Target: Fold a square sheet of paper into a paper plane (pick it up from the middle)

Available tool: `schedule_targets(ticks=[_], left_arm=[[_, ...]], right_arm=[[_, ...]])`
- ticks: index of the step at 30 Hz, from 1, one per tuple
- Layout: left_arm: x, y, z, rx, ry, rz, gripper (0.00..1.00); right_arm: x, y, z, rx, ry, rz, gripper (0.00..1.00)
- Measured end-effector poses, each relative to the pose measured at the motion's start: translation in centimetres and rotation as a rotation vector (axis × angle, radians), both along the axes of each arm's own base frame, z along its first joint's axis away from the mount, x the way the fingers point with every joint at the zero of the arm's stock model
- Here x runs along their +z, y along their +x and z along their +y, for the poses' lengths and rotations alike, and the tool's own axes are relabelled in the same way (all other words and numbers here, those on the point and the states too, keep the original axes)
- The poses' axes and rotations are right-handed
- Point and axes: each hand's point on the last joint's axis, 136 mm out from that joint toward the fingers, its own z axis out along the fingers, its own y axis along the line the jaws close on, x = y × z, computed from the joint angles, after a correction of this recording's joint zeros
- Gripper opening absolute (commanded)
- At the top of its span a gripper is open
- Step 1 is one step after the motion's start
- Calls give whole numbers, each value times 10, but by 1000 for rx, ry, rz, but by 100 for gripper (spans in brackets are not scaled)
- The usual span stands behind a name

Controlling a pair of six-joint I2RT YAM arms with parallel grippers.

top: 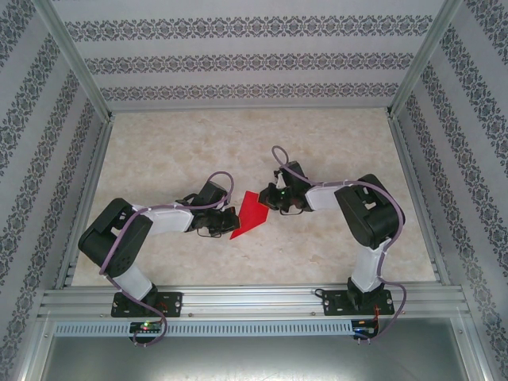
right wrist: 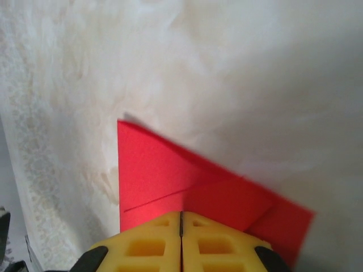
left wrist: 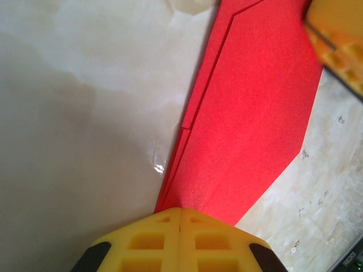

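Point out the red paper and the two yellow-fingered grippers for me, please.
red paper (top: 252,213): top view, middle of the partly folded sheet.
left gripper (left wrist: 180,211): left wrist view, seam where its closed yellow fingertips meet at the paper.
right gripper (right wrist: 181,214): right wrist view, seam between its closed yellow fingertips.

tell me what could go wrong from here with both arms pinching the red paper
1. The left fingers and right fingers are shut on opposite ends of the red paper; if the arms pull apart, the thin sheet could tear.
2. The left fingers seem to hold just a narrow end, so it might slip free.
3. The folded layers look loosely stacked, so moving the paper could shift the creases.
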Motion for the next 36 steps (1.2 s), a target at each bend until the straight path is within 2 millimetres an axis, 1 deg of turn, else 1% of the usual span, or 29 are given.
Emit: schedule_targets(ticks=[2,5,11,15,20,22,25,28,30,33,36], left_arm=[[0,0,0,-2,0,-1,2],[0,0,0,-3,1,-2,2],[-1,-1,1,-3,2,-1,2],[-1,-1,1,-3,2,-2,2],[-1,-1,0,-5,3,-3,2],[-1,-1,1,-5,3,-3,2],[-1,-1,1,-5,3,-3,2],[-1,-1,1,-5,3,-3,2],[-1,-1,1,-6,3,-4,2],[0,-1,0,-9,2,-6,3],[1,0,0,-14,1,-10,3]], right_arm=[[0,11,-11,-32,-13,-7,8],[-1,22,-21,-55,-18,-4,8],[0,23,-24,-43,7,11,8],[0,29,-32,-64,6,8,9],[3,34,-39,-78,10,-3,10],[9,37,-41,-87,6,-23,11],[30,40,-41,-91,14,-79,11],[54,37,-30,-67,38,-139,11],[59,31,-15,-35,54,-160,11],[51,8,9,21,65,-136,11],[35,-13,27,67,59,-89,10]])
